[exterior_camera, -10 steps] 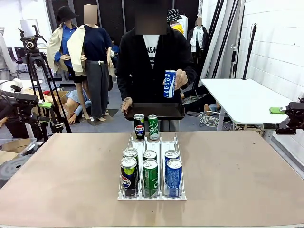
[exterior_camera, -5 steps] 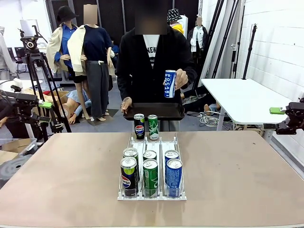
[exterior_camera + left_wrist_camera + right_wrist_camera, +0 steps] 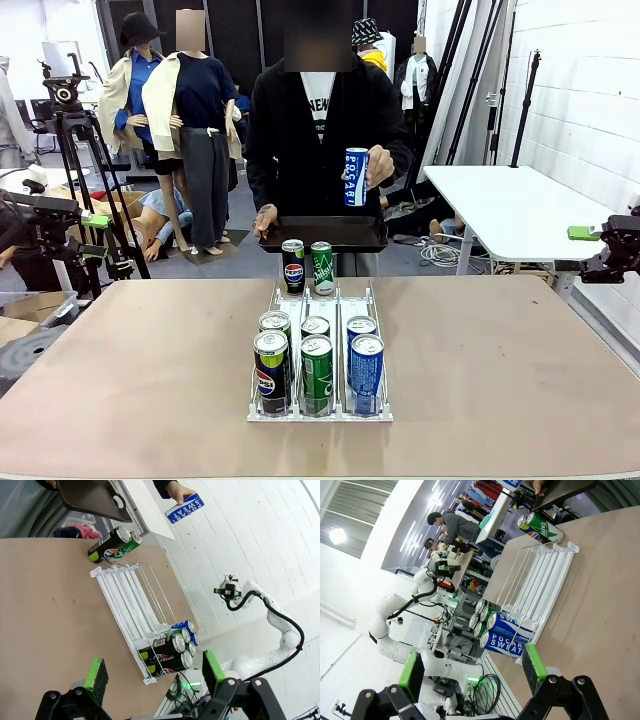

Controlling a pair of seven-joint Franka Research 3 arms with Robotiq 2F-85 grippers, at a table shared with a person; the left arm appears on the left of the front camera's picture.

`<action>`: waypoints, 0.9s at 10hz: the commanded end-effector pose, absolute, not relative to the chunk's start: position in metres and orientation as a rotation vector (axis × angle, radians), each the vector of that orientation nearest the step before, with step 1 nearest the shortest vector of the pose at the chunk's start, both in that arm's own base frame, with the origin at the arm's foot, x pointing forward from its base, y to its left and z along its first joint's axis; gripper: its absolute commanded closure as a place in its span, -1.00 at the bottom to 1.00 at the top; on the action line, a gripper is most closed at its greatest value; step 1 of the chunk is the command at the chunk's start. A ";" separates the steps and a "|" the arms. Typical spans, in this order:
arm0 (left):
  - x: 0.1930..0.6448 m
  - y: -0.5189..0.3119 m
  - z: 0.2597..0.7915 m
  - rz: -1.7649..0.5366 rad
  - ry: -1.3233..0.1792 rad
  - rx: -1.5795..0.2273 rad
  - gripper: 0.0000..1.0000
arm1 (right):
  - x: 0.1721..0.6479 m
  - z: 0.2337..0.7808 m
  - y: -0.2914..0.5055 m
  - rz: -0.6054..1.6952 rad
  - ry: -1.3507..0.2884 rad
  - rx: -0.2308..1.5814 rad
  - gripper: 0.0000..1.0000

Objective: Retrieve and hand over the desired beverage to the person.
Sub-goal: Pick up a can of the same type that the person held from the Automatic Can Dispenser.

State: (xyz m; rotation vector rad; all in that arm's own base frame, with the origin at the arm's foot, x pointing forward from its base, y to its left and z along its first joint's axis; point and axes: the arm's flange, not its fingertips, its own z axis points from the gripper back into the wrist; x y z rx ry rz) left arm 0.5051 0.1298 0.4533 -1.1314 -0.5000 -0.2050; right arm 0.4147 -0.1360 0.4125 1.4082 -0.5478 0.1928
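Two grippers stand wide open with nothing between their green pads. The left gripper (image 3: 154, 674) hangs off the left side of the table (image 3: 500, 390) and the right gripper (image 3: 472, 674) off its right side, both well apart from everything on it.

Ahead of each gripper, toward the table's middle, lies the clear rack (image 3: 320, 300) with three lanes. Six cans (image 3: 315, 327) crowd the end nearest the robot. The Pepsi cans (image 3: 270, 365) fill the lane on the left gripper's side, the green cans (image 3: 317, 368) the middle lane, and the blue Pocari Sweat cans (image 3: 366, 368) the lane on the right gripper's side. In the right wrist view these blue cans lie beyond and between that gripper's fingers, closer to it than the other cans.

At the rack's far end a single Pepsi can (image 3: 293, 265) and a single green can (image 3: 321, 266) stand upright side by side.

Beyond them, across the table from both grippers, stands the person (image 3: 300, 130). One hand (image 3: 378, 165) holds a blue can (image 3: 357, 177) of the same kind upright at chest height. The other hand (image 3: 266, 220) holds a black tray (image 3: 330, 235) just past the table's far edge. The raised can is far from both grippers, a little toward the right gripper's side.
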 end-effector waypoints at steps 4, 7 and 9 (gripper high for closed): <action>0.504 0.130 0.454 -0.207 -0.498 -1.129 -1.00 | 0.414 0.411 -0.136 0.191 -0.550 1.410 -1.00; 0.504 0.130 0.454 -0.207 -0.498 -1.129 -1.00 | 0.414 0.411 -0.136 0.191 -0.550 1.410 -1.00; 0.504 0.130 0.454 -0.207 -0.498 -1.129 -1.00 | 0.414 0.411 -0.136 0.191 -0.550 1.410 -1.00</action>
